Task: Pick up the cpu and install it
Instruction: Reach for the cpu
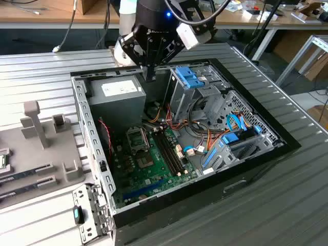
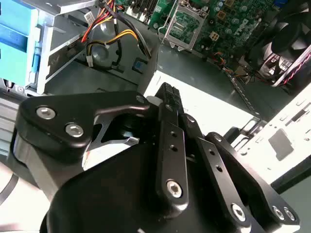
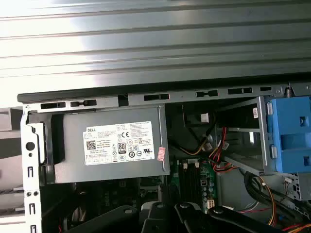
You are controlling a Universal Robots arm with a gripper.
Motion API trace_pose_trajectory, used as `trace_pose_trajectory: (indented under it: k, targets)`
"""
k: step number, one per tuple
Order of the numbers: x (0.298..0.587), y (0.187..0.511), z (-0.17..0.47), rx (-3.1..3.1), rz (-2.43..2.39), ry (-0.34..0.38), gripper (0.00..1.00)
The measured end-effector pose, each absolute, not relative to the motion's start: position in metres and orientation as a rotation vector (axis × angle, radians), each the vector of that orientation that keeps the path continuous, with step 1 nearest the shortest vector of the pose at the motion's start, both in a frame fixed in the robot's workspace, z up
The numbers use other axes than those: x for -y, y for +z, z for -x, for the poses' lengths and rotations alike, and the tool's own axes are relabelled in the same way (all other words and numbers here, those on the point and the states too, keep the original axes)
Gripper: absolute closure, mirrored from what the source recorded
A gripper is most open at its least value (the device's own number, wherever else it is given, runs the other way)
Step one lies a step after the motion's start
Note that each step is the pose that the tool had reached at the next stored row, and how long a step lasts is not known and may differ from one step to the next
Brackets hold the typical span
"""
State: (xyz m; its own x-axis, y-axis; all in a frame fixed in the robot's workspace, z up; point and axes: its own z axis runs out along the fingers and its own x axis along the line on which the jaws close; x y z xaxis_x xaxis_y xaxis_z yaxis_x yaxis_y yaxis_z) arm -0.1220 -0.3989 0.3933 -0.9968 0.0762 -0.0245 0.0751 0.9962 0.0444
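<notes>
The cpu [image 1: 2, 161] looks like the small silver square with a green rim lying on the grey fixture at the exterior view's left edge, partly cut off. My gripper [image 1: 149, 76] hangs far from it, over the back of the open computer case [image 1: 205, 177], just above the grey power supply [image 1: 117, 97]. Its fingers [image 2: 168, 104] come together into one narrow tip and look shut with nothing seen between them. The motherboard's metal-framed socket [image 1: 136, 137] lies below and in front of the gripper, also seen as the socket [image 2: 184, 24] in the second wrist view.
Two long memory sticks [image 1: 25, 180] lie in the grey fixture [image 1: 46, 148], which has upright posts. Inside the case are blue drive brackets [image 1: 190, 78], bundled cables [image 1: 197, 123] and a fan [image 2: 291, 43]. The power supply [image 3: 114, 143] fills the case corner under the gripper.
</notes>
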Motion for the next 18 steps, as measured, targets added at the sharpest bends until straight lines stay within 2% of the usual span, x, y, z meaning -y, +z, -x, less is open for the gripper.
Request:
trace_pose_trajectory:
  k: [18]
  targets:
    - [0.399,0.393,0.139,-3.113,-0.118,0.068,0.89]
